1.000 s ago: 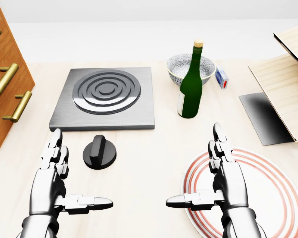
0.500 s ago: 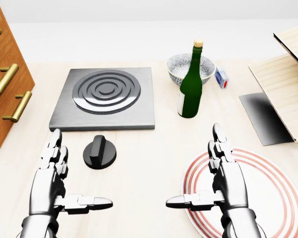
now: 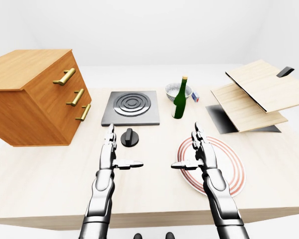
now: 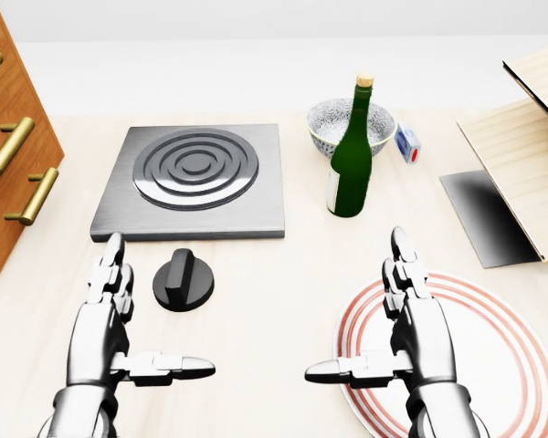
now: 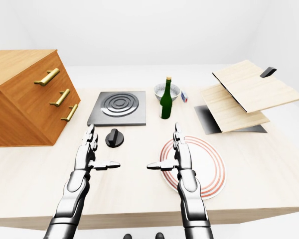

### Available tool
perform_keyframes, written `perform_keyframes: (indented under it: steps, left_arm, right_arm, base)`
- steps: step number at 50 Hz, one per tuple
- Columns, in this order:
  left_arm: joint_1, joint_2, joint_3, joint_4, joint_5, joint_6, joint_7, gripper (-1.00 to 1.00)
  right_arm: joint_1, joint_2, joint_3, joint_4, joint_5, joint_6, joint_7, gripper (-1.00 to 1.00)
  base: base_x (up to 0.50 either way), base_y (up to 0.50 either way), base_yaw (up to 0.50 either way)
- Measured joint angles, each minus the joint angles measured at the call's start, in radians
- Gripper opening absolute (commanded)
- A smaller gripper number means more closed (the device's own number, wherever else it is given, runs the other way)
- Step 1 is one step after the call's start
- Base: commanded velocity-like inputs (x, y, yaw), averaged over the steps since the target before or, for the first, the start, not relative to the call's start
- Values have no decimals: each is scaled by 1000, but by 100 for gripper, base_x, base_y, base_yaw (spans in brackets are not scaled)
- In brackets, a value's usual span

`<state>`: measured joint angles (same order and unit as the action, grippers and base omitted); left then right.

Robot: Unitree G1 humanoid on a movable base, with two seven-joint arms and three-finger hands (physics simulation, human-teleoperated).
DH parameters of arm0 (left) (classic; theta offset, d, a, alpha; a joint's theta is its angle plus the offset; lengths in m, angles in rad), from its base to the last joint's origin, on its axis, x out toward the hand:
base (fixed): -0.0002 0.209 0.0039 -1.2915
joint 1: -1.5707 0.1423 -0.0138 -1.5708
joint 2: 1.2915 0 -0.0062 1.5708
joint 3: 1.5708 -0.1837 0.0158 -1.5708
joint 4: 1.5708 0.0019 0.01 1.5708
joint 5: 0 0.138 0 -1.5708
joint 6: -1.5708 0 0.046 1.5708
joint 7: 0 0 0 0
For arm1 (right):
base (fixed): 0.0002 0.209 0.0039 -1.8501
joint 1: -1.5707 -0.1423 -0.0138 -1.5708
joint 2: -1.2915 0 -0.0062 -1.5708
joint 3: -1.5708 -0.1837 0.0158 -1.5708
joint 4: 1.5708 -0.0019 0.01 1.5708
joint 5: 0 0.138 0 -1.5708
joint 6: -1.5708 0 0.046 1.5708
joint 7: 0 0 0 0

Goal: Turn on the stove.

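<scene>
Right, the knob (image 4: 184, 280) sits lower left of centre in the head view, just below the stove (image 4: 193, 179), untouched. Left hand (image 4: 107, 324) hovers beside it, fingers spread and empty, thumb out, likely lining up a grasp. Right hand (image 4: 409, 324), equally open, idles over the striped plate (image 4: 498, 351) at lower right.

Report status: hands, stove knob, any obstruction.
Left hand and right hand open, empty. Stove knob untouched, just right of left hand. Path clear.
</scene>
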<state>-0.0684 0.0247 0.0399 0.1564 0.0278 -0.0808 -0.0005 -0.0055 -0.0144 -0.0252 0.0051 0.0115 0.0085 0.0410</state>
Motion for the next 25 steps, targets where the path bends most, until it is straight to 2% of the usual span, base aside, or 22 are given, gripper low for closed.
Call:
perform_keyframes:
  steps: [1,11,25]
  left_arm:
    - [-11,0,-2,17,4,-6,3,100]
    - [-99,-4,-16,162,35,-6,28,100]
    - [-174,-6,-21,288,49,-6,50,100]
  right_arm:
    - [0,0,0,-1,0,1,0,100]
    - [0,1,1,0,-1,1,-1,100]
    - [-1,1,1,4,-1,1,-2,100]
  base:
    - [0,0,0]
    - [0,0,0]
    - [0,0,0]
